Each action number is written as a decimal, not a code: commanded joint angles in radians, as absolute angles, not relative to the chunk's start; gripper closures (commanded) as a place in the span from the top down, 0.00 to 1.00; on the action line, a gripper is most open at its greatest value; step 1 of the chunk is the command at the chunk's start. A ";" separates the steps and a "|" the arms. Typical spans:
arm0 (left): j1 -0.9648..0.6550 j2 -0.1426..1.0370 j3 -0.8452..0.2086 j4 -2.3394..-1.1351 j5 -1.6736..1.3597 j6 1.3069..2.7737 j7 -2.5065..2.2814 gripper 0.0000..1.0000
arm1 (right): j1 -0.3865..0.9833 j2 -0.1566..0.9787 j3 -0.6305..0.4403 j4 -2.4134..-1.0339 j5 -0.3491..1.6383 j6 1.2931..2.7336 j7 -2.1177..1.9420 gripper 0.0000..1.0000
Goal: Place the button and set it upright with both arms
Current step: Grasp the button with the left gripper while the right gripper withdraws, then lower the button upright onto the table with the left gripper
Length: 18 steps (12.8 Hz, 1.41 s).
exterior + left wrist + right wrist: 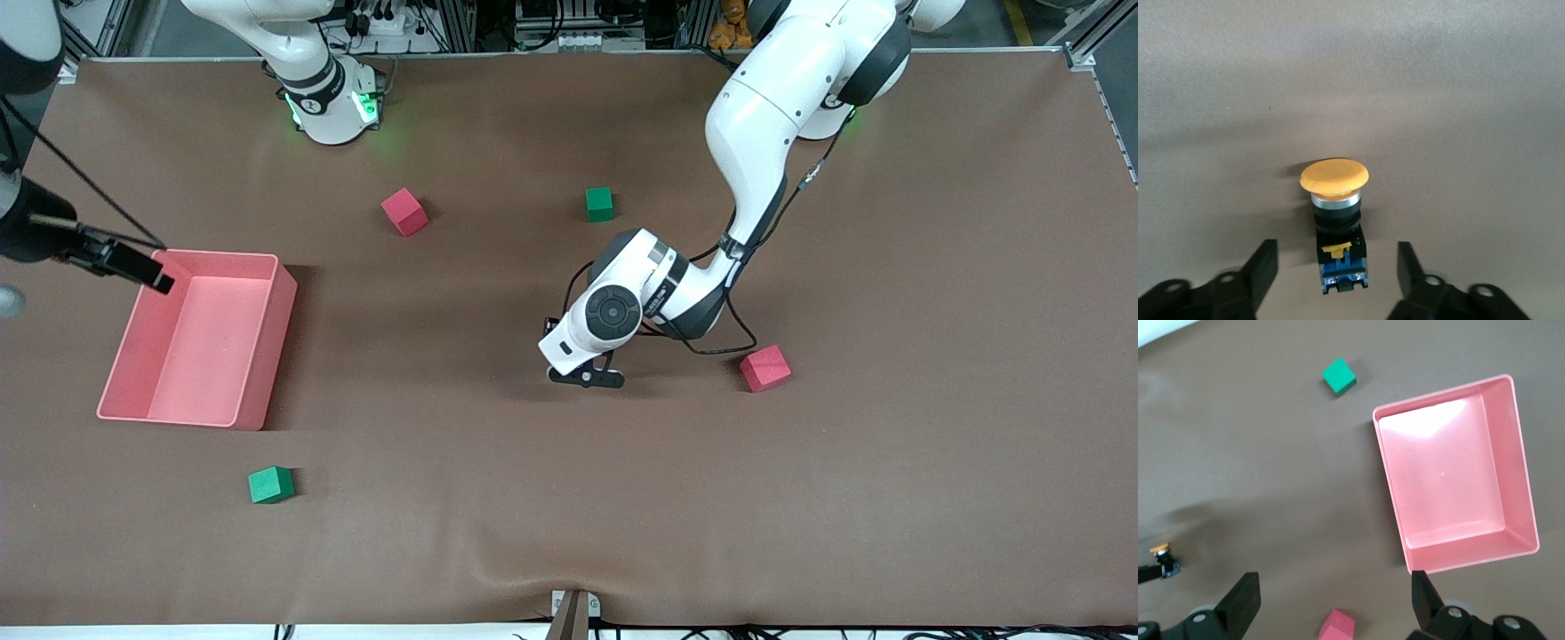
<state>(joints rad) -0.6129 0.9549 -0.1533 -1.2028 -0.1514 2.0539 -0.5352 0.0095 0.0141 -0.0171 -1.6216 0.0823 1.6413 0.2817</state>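
Note:
The button [1338,220] lies on its side on the brown mat, its orange cap pointing away from the wrist and its black-and-blue body between my left gripper's fingers. My left gripper [1337,251] is down at the mat in the middle of the table [587,375]. It is open, with a gap on each side of the body. In the front view the left hand hides the button. The right wrist view shows the button [1163,560] small and far off. My right gripper [1335,580] hangs open and empty over the pink bin's corner [147,271].
A pink bin [267,356] stands toward the right arm's end. One red cube [765,368] lies beside the left hand, and another [404,212] lies closer to the robots' bases. A green cube [599,204] sits near the bases and another [270,484] nearer the front camera.

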 commanded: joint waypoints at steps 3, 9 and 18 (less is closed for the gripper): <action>-0.630 0.986 -0.141 -1.166 -0.166 2.051 -0.541 0.52 | -0.006 -0.085 0.006 -1.697 0.069 1.666 0.236 1.00; -0.630 0.982 -0.143 -1.167 -0.166 2.046 -0.578 0.00 | 0.005 0.008 0.008 -1.485 -0.035 1.502 0.126 1.00; -0.820 0.919 0.009 -1.173 -0.107 2.206 -1.144 0.00 | 0.000 0.006 0.006 -1.476 0.029 1.473 0.124 1.00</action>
<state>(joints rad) -0.7440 0.9418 -0.0790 -1.1620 -0.1326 2.1731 -1.0331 0.0095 -0.0096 0.0007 -1.5087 0.0137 1.4949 0.1354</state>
